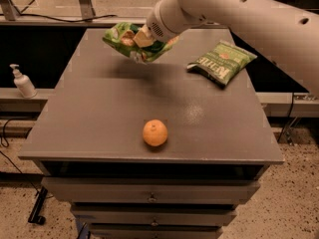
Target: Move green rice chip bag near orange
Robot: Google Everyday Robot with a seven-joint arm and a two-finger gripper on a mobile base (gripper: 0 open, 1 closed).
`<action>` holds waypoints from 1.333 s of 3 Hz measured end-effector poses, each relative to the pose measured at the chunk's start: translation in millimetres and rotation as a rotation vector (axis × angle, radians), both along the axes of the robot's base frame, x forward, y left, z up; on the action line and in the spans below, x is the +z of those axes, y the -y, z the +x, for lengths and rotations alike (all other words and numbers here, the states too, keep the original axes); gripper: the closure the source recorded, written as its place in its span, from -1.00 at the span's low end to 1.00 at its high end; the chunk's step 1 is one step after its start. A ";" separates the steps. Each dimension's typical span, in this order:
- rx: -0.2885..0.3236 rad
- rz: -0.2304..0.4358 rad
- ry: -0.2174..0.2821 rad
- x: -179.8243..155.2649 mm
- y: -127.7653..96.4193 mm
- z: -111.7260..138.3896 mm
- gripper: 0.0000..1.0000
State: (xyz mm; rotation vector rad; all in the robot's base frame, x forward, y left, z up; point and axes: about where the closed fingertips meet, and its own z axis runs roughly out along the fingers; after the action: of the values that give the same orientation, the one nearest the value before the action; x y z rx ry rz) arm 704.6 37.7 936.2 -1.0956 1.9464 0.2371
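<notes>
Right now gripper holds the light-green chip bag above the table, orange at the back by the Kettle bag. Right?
The camera view shows the orange at the front of the table, far from the Kettle bag. The gripper does hold the chip bag aloft.

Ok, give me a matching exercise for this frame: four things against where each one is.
1 green rice chip bag
2 orange
3 Kettle bag
4 pump bottle

A lying at the table's far right
B on the ledge left of the table
C in the end effector, above the table's far left
D on the table near its front edge

Pairs: 1-C; 2-D; 3-A; 4-B
</notes>
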 end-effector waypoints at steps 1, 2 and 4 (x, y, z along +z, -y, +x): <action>-0.095 -0.033 -0.002 6.5 43.2 -34.5 1.00; -0.200 -0.053 -0.044 -2.1 82.1 -84.2 1.00; -0.307 -0.058 -0.182 -33.9 114.1 -170.7 1.00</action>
State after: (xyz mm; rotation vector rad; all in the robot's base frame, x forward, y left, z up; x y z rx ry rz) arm 533.9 -76.4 902.3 -0.8192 2.2655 0.1161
